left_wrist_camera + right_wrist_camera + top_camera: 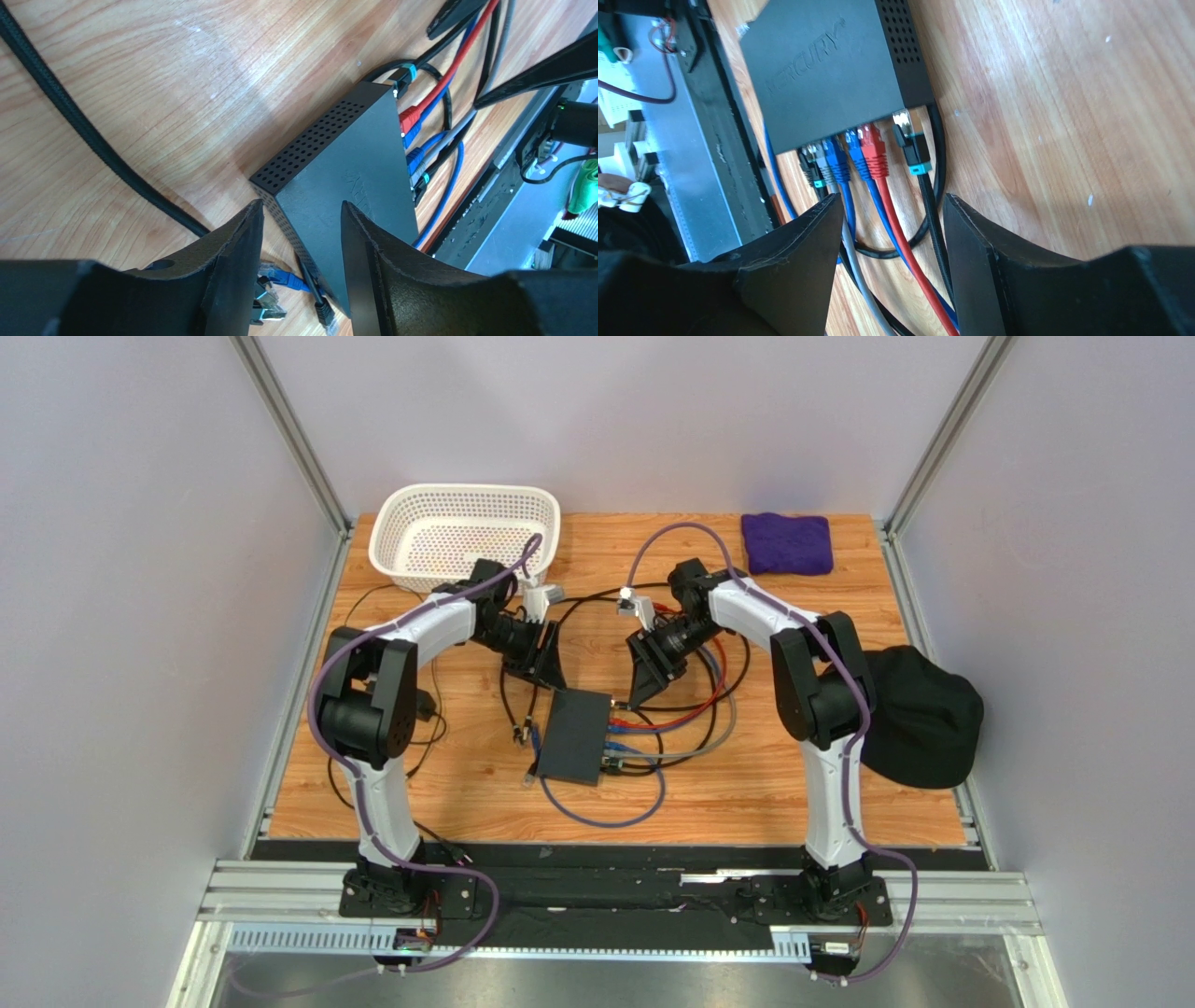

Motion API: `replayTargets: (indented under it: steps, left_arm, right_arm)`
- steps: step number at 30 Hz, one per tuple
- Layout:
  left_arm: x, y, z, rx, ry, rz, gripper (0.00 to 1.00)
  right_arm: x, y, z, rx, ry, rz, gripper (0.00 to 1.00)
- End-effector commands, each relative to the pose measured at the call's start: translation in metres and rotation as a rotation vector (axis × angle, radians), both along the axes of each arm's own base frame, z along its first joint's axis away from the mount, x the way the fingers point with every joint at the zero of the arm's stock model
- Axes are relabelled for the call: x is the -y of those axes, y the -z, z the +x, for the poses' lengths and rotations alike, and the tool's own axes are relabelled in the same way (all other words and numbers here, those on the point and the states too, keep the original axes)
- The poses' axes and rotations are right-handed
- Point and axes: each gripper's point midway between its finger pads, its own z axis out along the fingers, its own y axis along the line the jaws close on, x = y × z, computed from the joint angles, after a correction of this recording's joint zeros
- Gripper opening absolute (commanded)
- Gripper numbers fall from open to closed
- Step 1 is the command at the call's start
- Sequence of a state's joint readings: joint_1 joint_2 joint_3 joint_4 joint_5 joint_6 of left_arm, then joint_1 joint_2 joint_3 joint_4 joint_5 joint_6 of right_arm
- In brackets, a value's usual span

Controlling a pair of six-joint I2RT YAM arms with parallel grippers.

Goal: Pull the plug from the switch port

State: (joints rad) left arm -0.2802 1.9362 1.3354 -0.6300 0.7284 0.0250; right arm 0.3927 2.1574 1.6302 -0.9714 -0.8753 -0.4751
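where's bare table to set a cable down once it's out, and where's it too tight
Bare wood: the far strip between basket and purple cloth, and the near-right patch between the cables and the right arm. Crowded: around the switch, where cables fan out and the left gripper and right gripper hover open.

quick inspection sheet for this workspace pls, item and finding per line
surface: wooden table, no spills seen
job's things: black switch lies flat mid-table; red plug and its neighbours seated in the port row
clutter: white basket, purple cloth, black fabric lump at the edges
hands: left hand, right hand both open, empty, by the switch
cables: red, blue, grey, black leads loop beside the switch; loose blue plug on the wood
surroundings: grey walls, metal frame posts
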Motion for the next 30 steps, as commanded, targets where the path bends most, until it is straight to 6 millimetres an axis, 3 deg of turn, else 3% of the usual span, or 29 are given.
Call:
replayTargets:
  steps: [1, 10, 16, 30]
  left_arm:
    - [-0.006, 0.006, 0.001, -0.002, 0.003, 0.036, 0.54]
    - [-0.027, 0.047, 0.003, -0.034, -0.058, 0.238, 0.56]
    - [-0.027, 0.058, 0.004, -0.029, -0.044, 0.29, 0.49]
    - [-0.025, 0.064, -0.002, -0.01, -0.004, 0.369, 0.2]
  right_arm:
    - [-0.014, -0.01, 0.006, -0.028, -0.009, 0.086, 0.58]
    - [-0.013, 0.016, 0.003, -0.108, -0.004, 0.06, 0.57]
    - [-0.015, 0.025, 0.0, -0.166, 0.014, 0.061, 0.57]
    - [-0.028, 0.034, 0.012, -0.291, 0.071, 0.099, 0.53]
